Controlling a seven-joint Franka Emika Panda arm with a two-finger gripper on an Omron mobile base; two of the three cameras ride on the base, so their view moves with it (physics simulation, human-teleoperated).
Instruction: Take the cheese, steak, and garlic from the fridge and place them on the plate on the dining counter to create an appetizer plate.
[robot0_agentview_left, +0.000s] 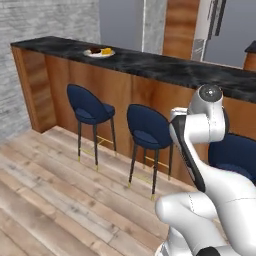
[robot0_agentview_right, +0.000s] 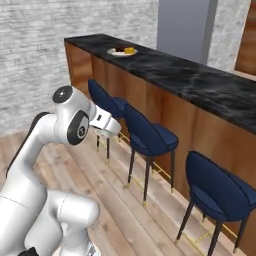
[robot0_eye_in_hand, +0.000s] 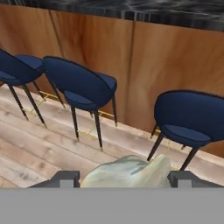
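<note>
The hand (robot0_eye_in_hand: 124, 179) is clamped on a lumpy, pale cream garlic (robot0_eye_in_hand: 127, 173) bulb sitting between its dark tips. Beyond stand rounded navy stools (robot0_eye_in_hand: 83, 85) on plank flooring. Farther off, the black veined tabletop (robot0_agentview_left: 165, 67) carries a shallow white plate (robot0_agentview_left: 99, 53) with the orange cheese (robot0_agentview_left: 106, 51) wedge and dark steak (robot0_agentview_left: 94, 50).

2 base views flank arm, share dining counter (robot0_agentview_left: 150, 67); hand view near stools (robot0_eye_in_hand: 81, 85)
</note>
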